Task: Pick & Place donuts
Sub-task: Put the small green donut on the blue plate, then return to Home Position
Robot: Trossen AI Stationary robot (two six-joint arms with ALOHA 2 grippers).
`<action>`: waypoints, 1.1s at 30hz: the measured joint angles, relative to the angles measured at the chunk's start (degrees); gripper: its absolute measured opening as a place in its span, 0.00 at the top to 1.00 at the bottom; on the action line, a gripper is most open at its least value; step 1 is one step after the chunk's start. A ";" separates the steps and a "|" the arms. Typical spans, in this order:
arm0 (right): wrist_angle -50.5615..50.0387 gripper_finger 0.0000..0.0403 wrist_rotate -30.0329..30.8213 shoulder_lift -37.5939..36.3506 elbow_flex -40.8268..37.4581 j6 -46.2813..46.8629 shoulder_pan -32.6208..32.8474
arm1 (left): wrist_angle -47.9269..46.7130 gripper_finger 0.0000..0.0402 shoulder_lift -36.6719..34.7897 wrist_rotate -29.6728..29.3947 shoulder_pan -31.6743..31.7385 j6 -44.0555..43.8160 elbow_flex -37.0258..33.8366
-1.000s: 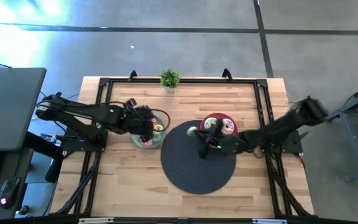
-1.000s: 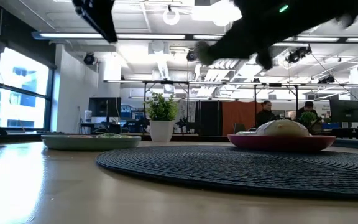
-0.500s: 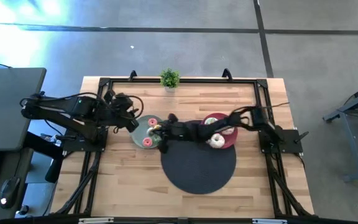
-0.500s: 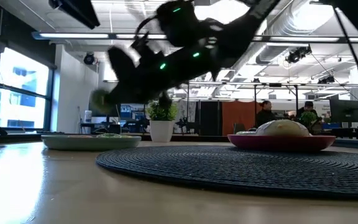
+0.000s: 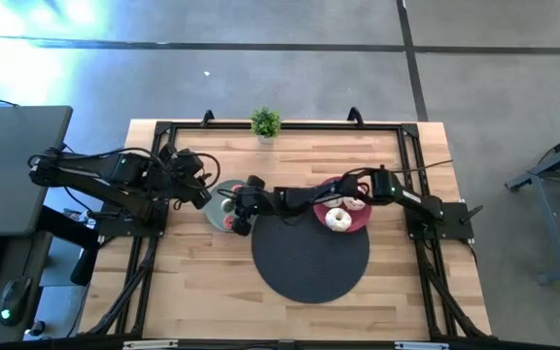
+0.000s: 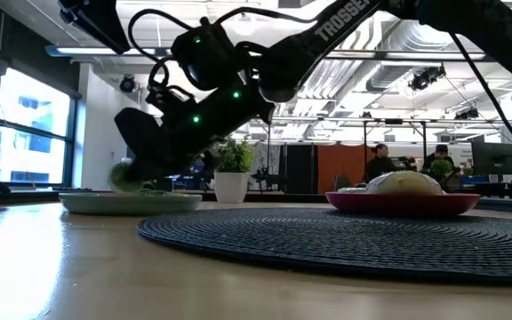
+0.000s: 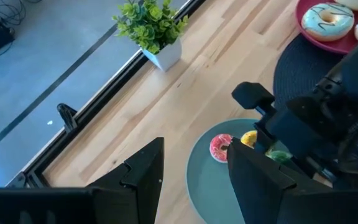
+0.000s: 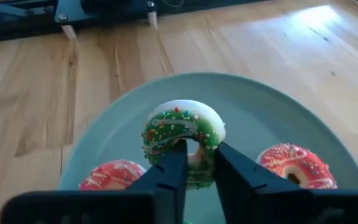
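Green sprinkled donut [image 8: 185, 134] pinched in right gripper [image 8: 196, 163] over grey-green plate [image 8: 278, 112]; left gripper [image 7: 194, 165] open.

you have open wood along the table's [image 5: 183, 292] front edge and both front corners. the black mat [image 5: 310, 255] lies flat at mid-table. the right arm [image 5: 309, 198] stretches across toward the left side, blocking passage between the grey-green plate [image 5: 216, 212] and red plate [image 5: 358, 220]. the plant [image 5: 265, 123] stands at the back edge.
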 joint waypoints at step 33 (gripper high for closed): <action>-40.76 0.65 3.54 -62.26 -29.48 -7.30 3.59 | 11.49 0.58 -27.86 -0.07 -2.90 3.27 -14.05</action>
